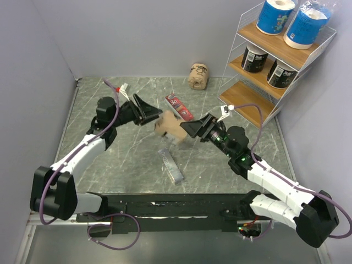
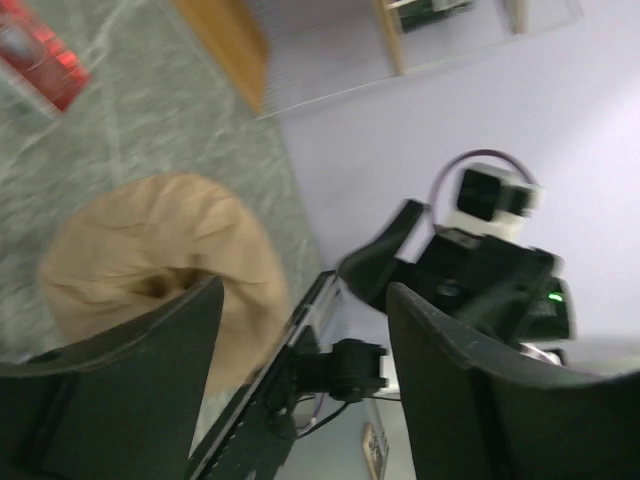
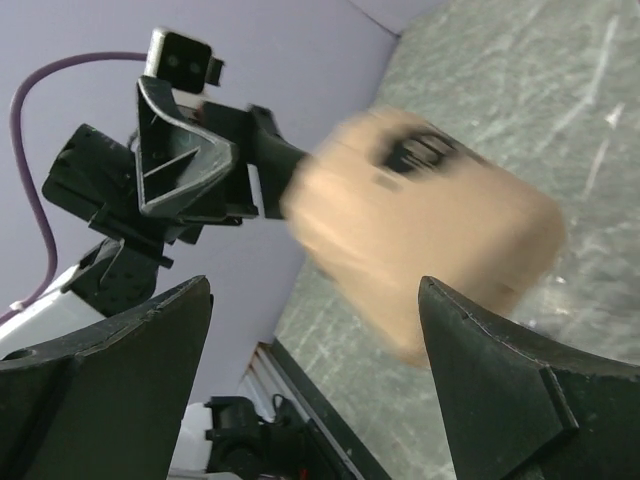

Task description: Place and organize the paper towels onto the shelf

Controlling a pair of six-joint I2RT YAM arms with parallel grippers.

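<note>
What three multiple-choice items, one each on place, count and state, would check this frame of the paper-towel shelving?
1. The black rolls stand on the shelf's: A top tier, B middle tier, C bottom tier.
2. Tan rolls off the shelf: A none, B one, C two.
3. The right pincer's jaws are: A wide apart, B shut on a red packet, C shut on a grey bar.
Key: B, both sit on the middle board, below the blue rolls. C, one lies at the back of the table and one shows blurred mid-table. A, the right wrist view shows its fingers spread wide.
</note>
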